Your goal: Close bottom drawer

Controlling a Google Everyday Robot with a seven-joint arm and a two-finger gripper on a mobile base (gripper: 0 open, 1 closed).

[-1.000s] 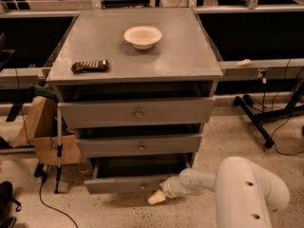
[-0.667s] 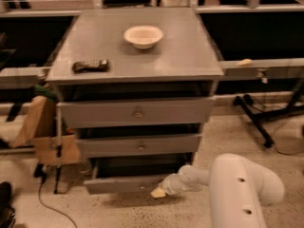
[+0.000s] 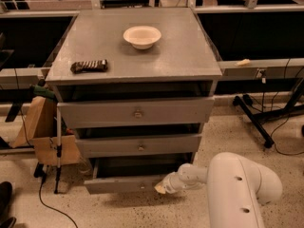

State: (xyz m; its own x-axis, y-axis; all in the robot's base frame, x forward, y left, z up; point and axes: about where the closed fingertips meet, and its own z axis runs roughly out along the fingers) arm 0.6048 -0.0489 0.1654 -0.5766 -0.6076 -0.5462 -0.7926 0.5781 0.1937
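Observation:
The grey cabinet (image 3: 137,56) has three drawers. The bottom drawer (image 3: 124,184) has the slimmest front with a tiny knob and stands pulled out a little, its dark inside showing behind the front. The middle drawer (image 3: 140,145) and top drawer (image 3: 137,112) also stand slightly out. My gripper (image 3: 161,188) reaches in low from the right on a white arm (image 3: 237,184) and its tip is at the right end of the bottom drawer's front, touching or almost touching it.
A white bowl (image 3: 142,36) and a dark snack bar (image 3: 89,66) lie on the cabinet top. A cardboard box (image 3: 45,137) and a stick (image 3: 59,146) stand at the cabinet's left. A black stand base (image 3: 256,118) is on the floor at right.
The gripper and arm have moved slightly in toward the bottom drawer's right end. The bottom drawer's front has not moved. The view has not shifted.

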